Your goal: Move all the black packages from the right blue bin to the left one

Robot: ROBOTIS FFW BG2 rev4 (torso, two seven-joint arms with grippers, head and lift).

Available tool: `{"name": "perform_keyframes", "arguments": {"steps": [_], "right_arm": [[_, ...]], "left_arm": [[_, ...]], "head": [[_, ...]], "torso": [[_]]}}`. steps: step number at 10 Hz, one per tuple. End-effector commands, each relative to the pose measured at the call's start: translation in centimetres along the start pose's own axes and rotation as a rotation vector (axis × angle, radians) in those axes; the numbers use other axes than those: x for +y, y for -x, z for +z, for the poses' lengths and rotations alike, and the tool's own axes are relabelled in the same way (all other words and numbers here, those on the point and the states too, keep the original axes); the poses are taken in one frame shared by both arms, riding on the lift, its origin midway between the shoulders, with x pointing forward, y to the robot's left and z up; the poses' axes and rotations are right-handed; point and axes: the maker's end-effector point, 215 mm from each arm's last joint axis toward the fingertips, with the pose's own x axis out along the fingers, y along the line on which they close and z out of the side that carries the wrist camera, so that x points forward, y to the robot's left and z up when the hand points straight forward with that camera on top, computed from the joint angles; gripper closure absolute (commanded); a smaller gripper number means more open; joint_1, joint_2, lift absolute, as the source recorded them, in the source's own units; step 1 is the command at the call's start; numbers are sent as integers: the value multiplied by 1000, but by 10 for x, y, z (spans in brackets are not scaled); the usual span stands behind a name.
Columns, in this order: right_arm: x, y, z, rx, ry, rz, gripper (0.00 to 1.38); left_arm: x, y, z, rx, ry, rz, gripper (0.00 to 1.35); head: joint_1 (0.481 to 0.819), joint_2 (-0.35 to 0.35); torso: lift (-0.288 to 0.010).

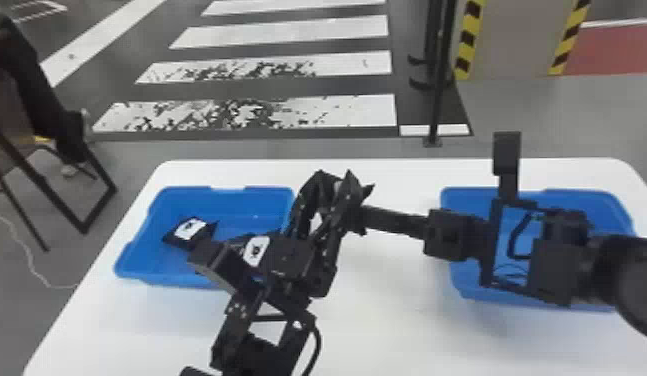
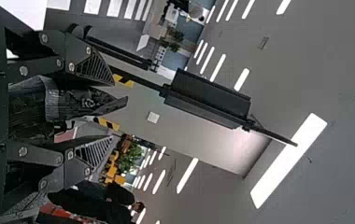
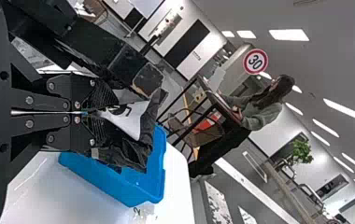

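Black package (image 3: 136, 148), crumpled, white-labelled: clamped in right gripper (image 1: 363, 212), over right part of left blue bin (image 1: 269, 200). Second black package (image 1: 189, 229): lying inside that bin, toward its left side, white label upward.

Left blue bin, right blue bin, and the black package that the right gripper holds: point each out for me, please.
Left blue bin (image 1: 257, 207): head view, inside of its far wall.
Right blue bin (image 1: 582, 200): head view, inside of its far wall.
Black package (image 3: 130, 119): right wrist view, its white label.
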Motion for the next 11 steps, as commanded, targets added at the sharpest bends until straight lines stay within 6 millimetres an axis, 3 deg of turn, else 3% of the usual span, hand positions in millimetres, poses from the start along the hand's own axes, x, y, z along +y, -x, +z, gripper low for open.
{"name": "perform_keyframes", "arguments": {"steps": [1,5,7,9,10,11], "right_arm": [[1,0,7,-20,6,5,1139],[-4,0,18,-52,0,3,1124],[-7,0,20,-69,-13,8,995],[-18,8,27,-119,-51,11,256],[-24,17,28,-136,-61,0,113],[-29,24,27,-149,-72,-12,133]], "left_arm": [[2,0,-2,22,-12,-4,1220],[1,-2,7,8,-52,-17,1220],[14,-5,4,35,-90,-1,1220],[79,-8,33,24,-310,126,1220],[108,-9,46,11,-394,188,1220],[146,-5,58,-1,-477,256,1220]], "head": [[695,158],[695,157],[695,154],[695,162],[695,188],[690,214]], "torso": [[-140],[-140],[-140],[-140],[-140],[-140]]}}
